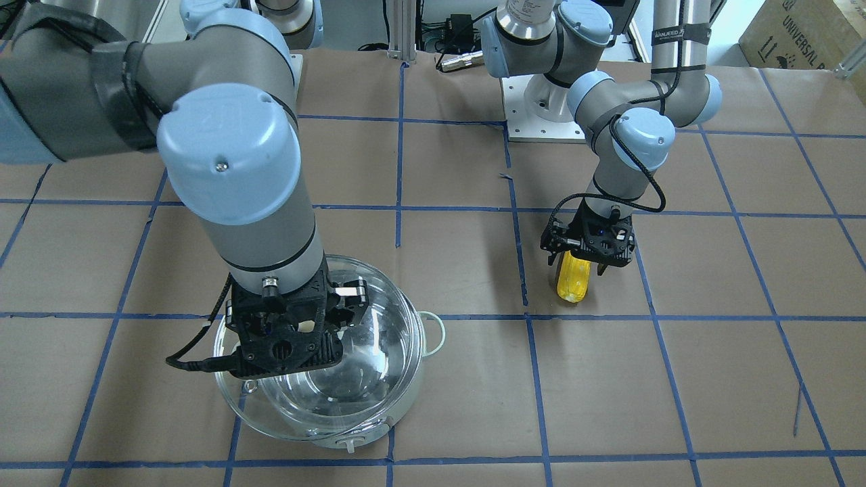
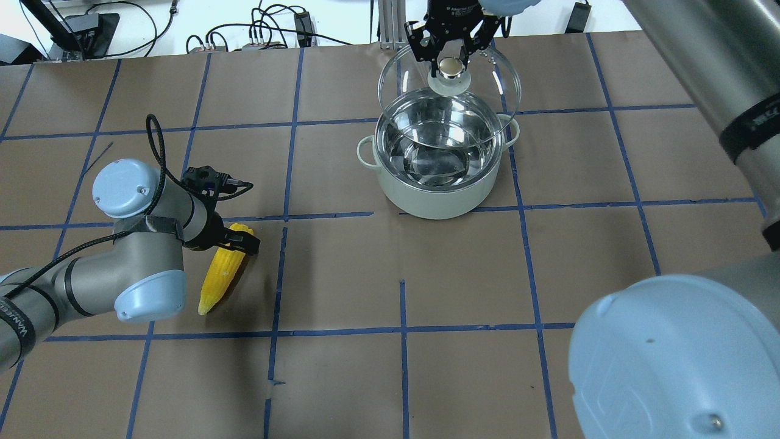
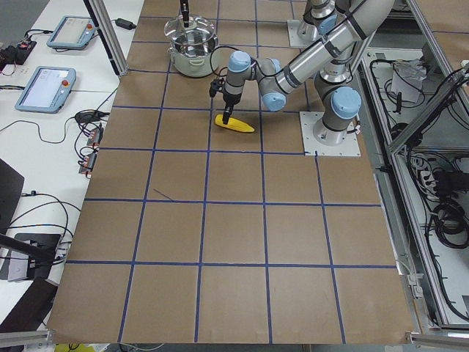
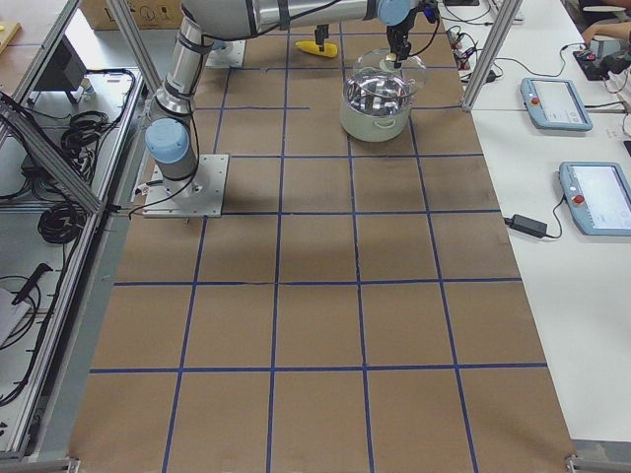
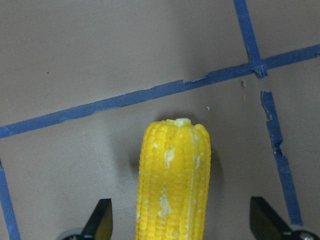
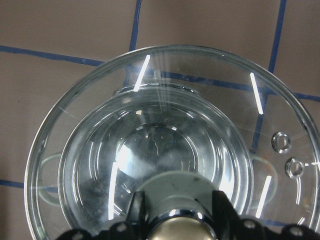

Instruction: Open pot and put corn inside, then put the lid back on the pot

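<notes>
In the overhead view's upper centre, the right gripper (image 2: 451,53) is clamped on the knob of the round clear glass lid (image 2: 490,82), above the open round pale-green pot (image 2: 439,196). At left, the left gripper (image 5: 182,220) stands spread astride the yellow corn ear (image 2: 218,281) lying on the worktop (image 2: 365,366).

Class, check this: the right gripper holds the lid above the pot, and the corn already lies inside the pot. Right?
No. The overhead view shows the corn on the table beneath the left gripper; the pot is empty.
</notes>
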`<state>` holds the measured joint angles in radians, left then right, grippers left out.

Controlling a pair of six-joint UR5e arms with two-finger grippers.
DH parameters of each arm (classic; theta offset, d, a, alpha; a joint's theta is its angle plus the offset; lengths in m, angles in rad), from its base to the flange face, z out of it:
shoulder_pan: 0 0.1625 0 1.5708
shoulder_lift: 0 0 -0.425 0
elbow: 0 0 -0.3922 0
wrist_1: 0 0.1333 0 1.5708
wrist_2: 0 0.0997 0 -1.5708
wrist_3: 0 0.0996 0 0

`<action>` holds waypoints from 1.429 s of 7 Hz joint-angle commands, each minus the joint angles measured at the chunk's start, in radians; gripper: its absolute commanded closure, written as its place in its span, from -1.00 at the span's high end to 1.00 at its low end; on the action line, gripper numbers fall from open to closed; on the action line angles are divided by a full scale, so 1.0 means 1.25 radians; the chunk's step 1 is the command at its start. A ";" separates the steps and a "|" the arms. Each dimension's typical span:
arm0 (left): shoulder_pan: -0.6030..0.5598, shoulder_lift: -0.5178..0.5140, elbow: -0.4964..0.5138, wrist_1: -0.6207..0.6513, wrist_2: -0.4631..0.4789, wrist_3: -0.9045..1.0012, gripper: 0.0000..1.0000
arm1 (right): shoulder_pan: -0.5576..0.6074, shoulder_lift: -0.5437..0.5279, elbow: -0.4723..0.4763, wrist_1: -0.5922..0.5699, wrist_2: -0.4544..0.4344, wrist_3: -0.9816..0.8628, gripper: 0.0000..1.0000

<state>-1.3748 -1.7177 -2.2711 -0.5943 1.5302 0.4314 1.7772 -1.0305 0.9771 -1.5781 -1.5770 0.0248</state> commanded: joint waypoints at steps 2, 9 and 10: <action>0.000 -0.013 -0.008 0.020 -0.008 0.001 0.91 | -0.108 -0.019 -0.063 0.098 -0.005 -0.162 -0.73; 0.029 -0.016 -0.009 0.020 -0.007 0.016 0.02 | -0.279 -0.080 -0.055 0.229 -0.005 -0.277 -0.80; 0.027 -0.013 -0.010 0.020 -0.008 0.012 -0.34 | -0.313 -0.080 -0.055 0.253 -0.001 -0.301 -0.80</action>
<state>-1.3395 -1.7368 -2.2835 -0.5698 1.5217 0.4498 1.4311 -1.1240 0.9070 -1.2980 -1.5809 -0.3237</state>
